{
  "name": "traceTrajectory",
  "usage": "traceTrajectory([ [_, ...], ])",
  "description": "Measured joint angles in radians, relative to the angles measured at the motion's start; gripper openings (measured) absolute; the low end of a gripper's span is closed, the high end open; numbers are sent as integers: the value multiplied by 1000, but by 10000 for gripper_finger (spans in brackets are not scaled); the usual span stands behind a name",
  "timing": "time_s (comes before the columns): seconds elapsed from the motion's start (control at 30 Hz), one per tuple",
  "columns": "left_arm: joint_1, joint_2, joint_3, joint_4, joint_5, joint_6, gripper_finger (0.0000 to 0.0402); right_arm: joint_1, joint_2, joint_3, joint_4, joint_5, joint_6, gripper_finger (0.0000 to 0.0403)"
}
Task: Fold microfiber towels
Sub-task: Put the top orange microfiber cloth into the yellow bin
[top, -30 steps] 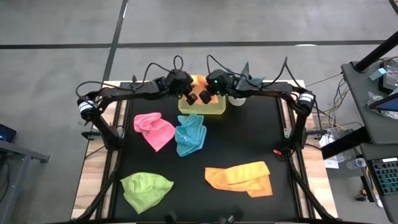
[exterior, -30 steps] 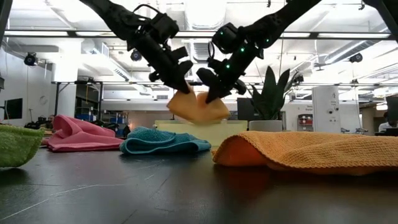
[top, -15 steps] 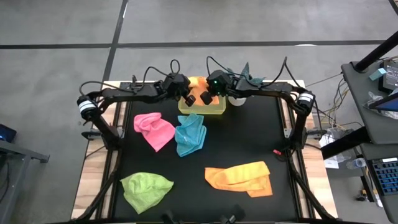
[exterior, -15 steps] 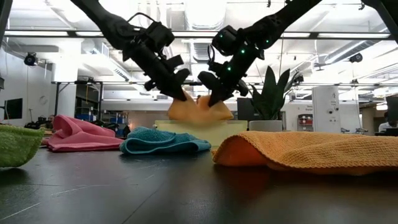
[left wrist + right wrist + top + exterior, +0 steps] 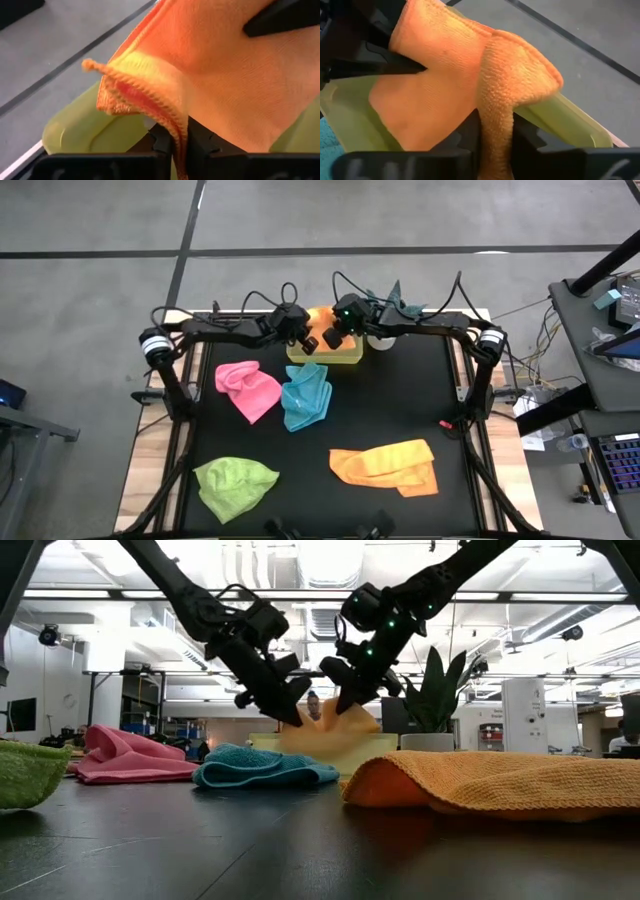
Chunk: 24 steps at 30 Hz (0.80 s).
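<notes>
— Between the two claws, what hangs there?

— An orange towel (image 5: 330, 730), folded and bunched, held up over the yellow tray (image 5: 325, 350) at the far edge of the table (image 5: 400, 405). The left claw (image 5: 179, 142) pinches one hemmed edge of it between its fingers, which sit nearly together with the cloth sandwiched in. The right claw (image 5: 496, 137) has the opposite fold between its fingers (they stand a little apart there, with the cloth filling the gap), so I would call that a grip too.

— And where do the claws sit against each other?

— Close, tips pointing down and inward toward one another, the towel sagging between them into the tray's opening. From table height its lower edge drops behind the tray's near wall; whether it touches the tray floor I cannot tell.

— The other towels?

— All nearer the front than the claws. The blue towel (image 5: 305, 397) lies crumpled just in front of the tray, almost below the left claw. The pink towel (image 5: 247, 388) lies beside it, on the left arm's side, the two touching or nearly so. The green towel (image 5: 235, 483) is well away at the front left corner. A second orange towel (image 5: 388, 465) lies spread flat at the front, on the right arm's side.

— Anything else by the right claw?

— A small plant in a white pot (image 5: 385, 330), just beside the tray.
</notes>
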Motion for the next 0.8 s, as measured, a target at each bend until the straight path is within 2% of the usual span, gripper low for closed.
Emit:
traceTrajectory([
  [0.17,0,6,3,0,-12,0,41,0,0,-1,-32,0,8,111],
  [0.33,4,-1,1,-9,-20,0,68,0,0,-1,-55,0,11,132],
  [0.57,4,-4,2,-21,-23,0,117,0,-15,9,-70,0,11,141],
  [0.8,4,-15,3,-34,-31,22,181,10,-65,10,-85,-3,0,133],
])
